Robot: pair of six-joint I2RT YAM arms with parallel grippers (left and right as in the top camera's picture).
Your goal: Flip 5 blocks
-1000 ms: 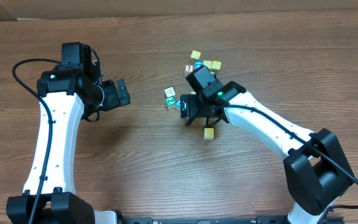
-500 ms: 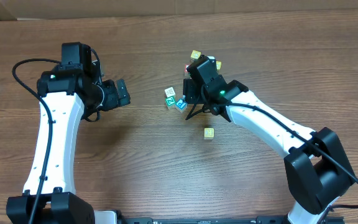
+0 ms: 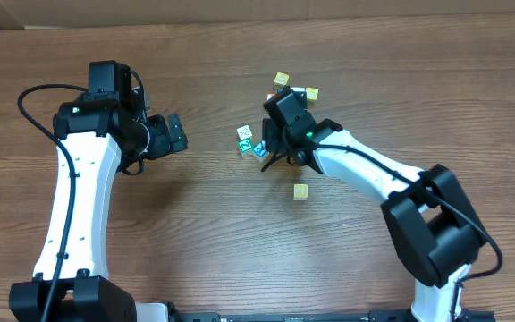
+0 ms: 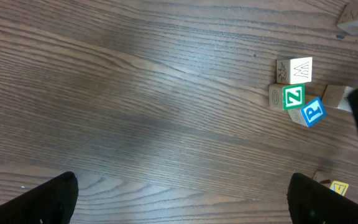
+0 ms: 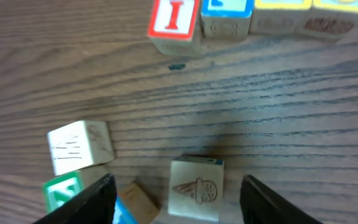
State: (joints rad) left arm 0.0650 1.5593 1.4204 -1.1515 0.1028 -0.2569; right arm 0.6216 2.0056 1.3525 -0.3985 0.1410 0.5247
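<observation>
The left claw [image 3: 175, 134] is hanging fully spread and gripping nothing, with all the blocks well off to its right. Just left of the right claw [image 5: 178, 184], the whitish block [image 5: 79, 146], the green Z block [image 4: 293, 97] and the teal P block [image 4: 314, 111] are sitting clustered, with their printed faces pointing up. The right claw is straddling the cone-marked block [image 5: 196, 186], with its jaws standing clear of the block's sides and the marked face up. Being cubes, they are showing no long axis. The yellow-tan block [image 3: 300, 191] is lying back from the claw's tips, beside its arm.
</observation>
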